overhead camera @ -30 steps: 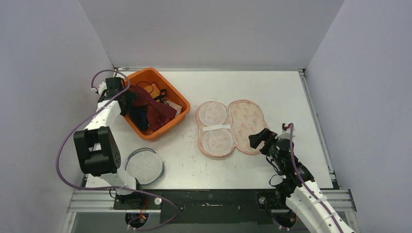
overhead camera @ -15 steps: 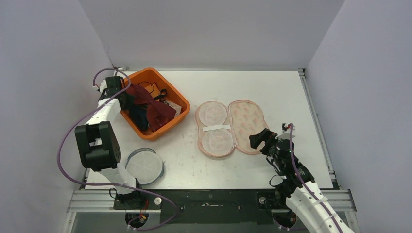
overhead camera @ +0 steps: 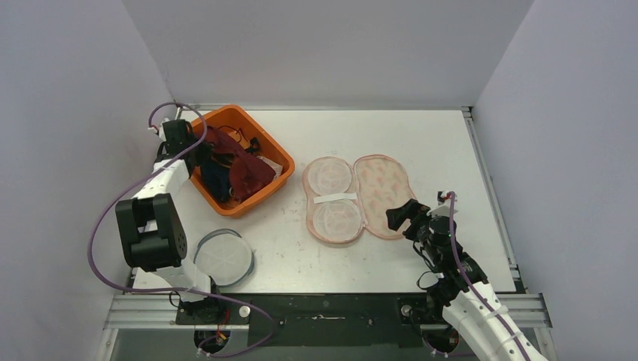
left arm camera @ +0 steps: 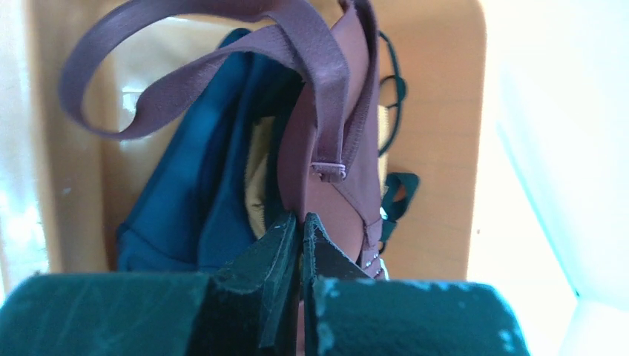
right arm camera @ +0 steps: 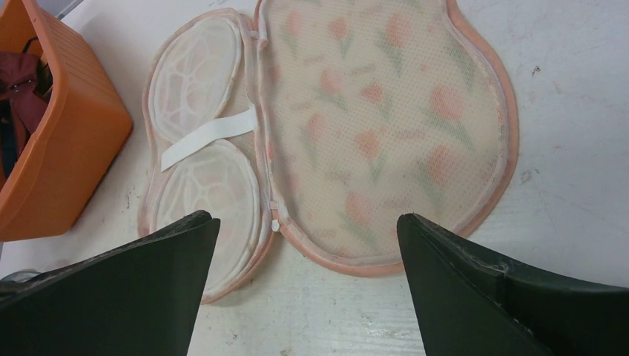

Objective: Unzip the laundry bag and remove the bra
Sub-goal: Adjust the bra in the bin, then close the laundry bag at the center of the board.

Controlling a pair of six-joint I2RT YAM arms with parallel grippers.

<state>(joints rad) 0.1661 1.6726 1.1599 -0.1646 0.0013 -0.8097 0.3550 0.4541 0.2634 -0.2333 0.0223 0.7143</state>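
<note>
The pink mesh laundry bag (overhead camera: 357, 197) lies unzipped and spread flat at mid-table; its tulip-print flap (right arm camera: 371, 126) and white cup inserts face up. A maroon bra (overhead camera: 244, 171) rests in the orange basket (overhead camera: 259, 195). My left gripper (overhead camera: 202, 154) reaches over the basket's left rim. In the left wrist view its jaws (left arm camera: 300, 222) are shut on the bra's (left arm camera: 348, 96) maroon fabric, with a strap looping above. At the bag's near right edge my right gripper (overhead camera: 402, 214) hovers open (right arm camera: 305, 219), holding nothing.
A blue garment (left arm camera: 185, 200) and dark straps lie under the bra inside the basket (left arm camera: 438, 148). A round white mesh bag (overhead camera: 223, 257) sits on the table near the left arm's base. The basket's corner (right arm camera: 52, 170) shows left of the laundry bag.
My left gripper went from open to shut on the bra and shifted slightly toward the back over the basket. The right arm and laundry bag stayed put.
</note>
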